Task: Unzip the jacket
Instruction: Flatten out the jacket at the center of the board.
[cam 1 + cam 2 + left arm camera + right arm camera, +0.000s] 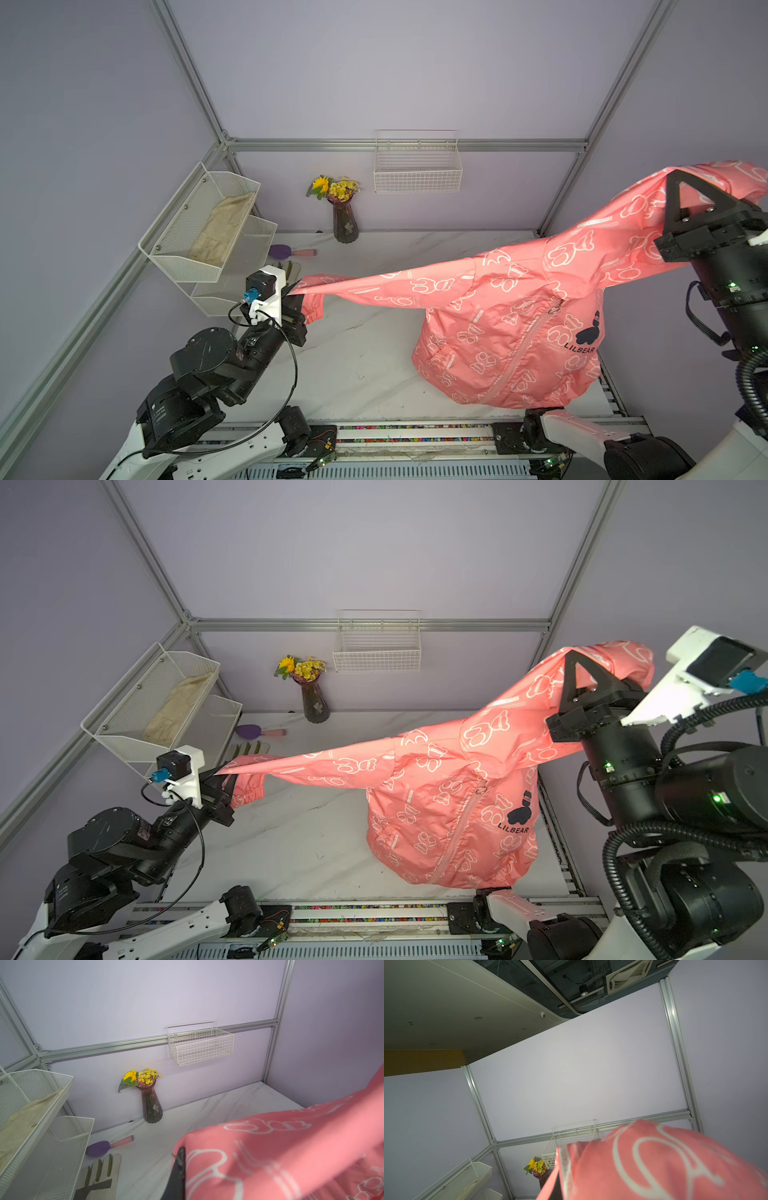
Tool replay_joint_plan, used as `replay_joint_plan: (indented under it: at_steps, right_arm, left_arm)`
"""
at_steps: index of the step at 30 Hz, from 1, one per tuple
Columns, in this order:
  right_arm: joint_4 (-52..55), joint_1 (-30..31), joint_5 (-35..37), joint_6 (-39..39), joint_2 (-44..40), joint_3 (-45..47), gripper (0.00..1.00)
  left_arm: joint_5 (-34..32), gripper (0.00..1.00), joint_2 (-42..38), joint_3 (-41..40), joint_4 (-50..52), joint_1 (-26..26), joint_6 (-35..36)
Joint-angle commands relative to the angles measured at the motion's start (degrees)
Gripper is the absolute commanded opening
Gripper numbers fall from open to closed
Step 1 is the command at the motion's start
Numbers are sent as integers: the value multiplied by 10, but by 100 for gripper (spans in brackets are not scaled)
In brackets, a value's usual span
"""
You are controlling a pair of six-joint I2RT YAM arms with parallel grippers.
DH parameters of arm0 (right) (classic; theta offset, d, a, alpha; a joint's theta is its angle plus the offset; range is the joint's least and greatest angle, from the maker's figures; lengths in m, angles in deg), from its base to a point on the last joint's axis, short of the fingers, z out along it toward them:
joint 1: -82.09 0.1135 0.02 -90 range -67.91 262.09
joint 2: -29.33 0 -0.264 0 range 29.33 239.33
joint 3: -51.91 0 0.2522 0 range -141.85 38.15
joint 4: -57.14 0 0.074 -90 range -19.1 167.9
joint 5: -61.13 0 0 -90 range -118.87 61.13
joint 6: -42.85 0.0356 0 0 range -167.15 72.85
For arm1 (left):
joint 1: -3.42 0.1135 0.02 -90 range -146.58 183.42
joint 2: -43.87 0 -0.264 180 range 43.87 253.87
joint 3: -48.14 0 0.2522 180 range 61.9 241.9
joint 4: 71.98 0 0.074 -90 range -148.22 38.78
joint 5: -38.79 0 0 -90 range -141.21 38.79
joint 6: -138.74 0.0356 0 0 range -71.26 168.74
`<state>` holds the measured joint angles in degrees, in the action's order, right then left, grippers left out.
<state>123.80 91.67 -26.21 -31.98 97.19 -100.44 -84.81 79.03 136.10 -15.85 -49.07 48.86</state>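
In both top views the zipped jacket (498, 332) is being stretched over the desk (365, 357), sleeve pinched by the left hand (296, 293), hood by the right hand (675, 180). A glove (99, 1174) is being shown plainly only in the left wrist view.

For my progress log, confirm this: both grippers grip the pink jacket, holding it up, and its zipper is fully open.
Wrong on the zipper: both top views show it closed to the top. The left gripper and right gripper do grip the jacket, holding it up.
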Motion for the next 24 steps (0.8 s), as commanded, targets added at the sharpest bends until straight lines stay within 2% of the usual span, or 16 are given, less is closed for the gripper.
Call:
replay_joint_plan:
  at_steps: [1, 7, 9, 12, 16, 19, 22, 23, 24]
  right_arm:
    - [55, -2, -6, 13, 52, 43, 0]
    - [-42, -1, -116, 75, 70, 346, 0]
    - [-102, -1, -144, 101, 91, 446, 0]
    - [-183, 3, -152, 116, 163, 535, 0]
    - [-235, 7, -148, 109, 344, 499, 0]
    - [-246, 8, -166, 115, 480, 408, 0]
    - [-254, 10, -166, 128, 555, 332, 0]
    - [-259, 11, -173, 133, 571, 311, 0]
    - [-250, 11, -179, 136, 589, 282, 8]
  left_arm:
    - [-13, 0, 38, 21, 80, 3, 23]
    - [-85, 0, 101, -51, 124, 9, -7]
    - [-58, 0, 137, -89, 118, 36, -9]
    - [75, 0, 215, -130, 93, 148, -16]
    - [159, 0, 356, -144, 22, 281, -19]
    - [199, 0, 494, -88, 12, 355, -20]
    - [213, 0, 605, -11, 23, 405, -24]
    - [211, 5, 630, 8, 22, 416, -27]
    - [214, 17, 656, 31, 21, 428, -26]
